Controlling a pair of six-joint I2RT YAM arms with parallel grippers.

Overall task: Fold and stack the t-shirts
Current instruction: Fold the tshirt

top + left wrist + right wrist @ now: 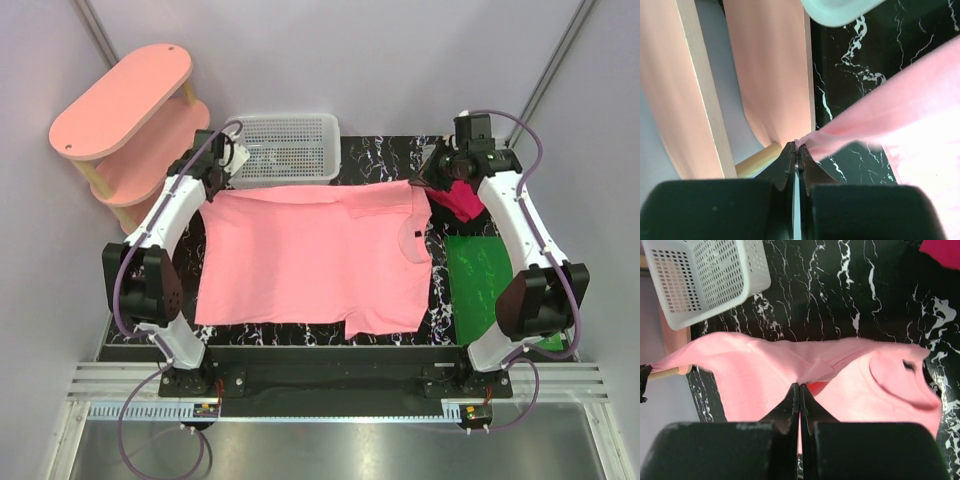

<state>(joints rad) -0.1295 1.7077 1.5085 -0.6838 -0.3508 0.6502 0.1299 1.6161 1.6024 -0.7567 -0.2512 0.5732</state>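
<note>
The salmon-pink t-shirt (pixel 310 255) lies spread on the black marble table, its collar toward the right. My left gripper (pixel 212 185) is shut on the shirt's far left corner; the left wrist view shows the jaws (pixel 798 147) pinching the cloth (pixel 900 105). My right gripper (pixel 432 180) is shut on the far right sleeve edge; in the right wrist view the jaws (pixel 800 385) pinch a fold of the shirt (pixel 765 375). The magenta-red t-shirt (pixel 460 200) lies bunched under the right arm, and a bit of it shows in the right wrist view (pixel 942 251).
A white mesh basket (pixel 285 148) stands at the table's far edge, just behind the shirt. A pale-pink oval shelf unit (pixel 125 110) stands at the far left, close to the left gripper. A green mat (pixel 480 275) lies at the right, beside the shirt.
</note>
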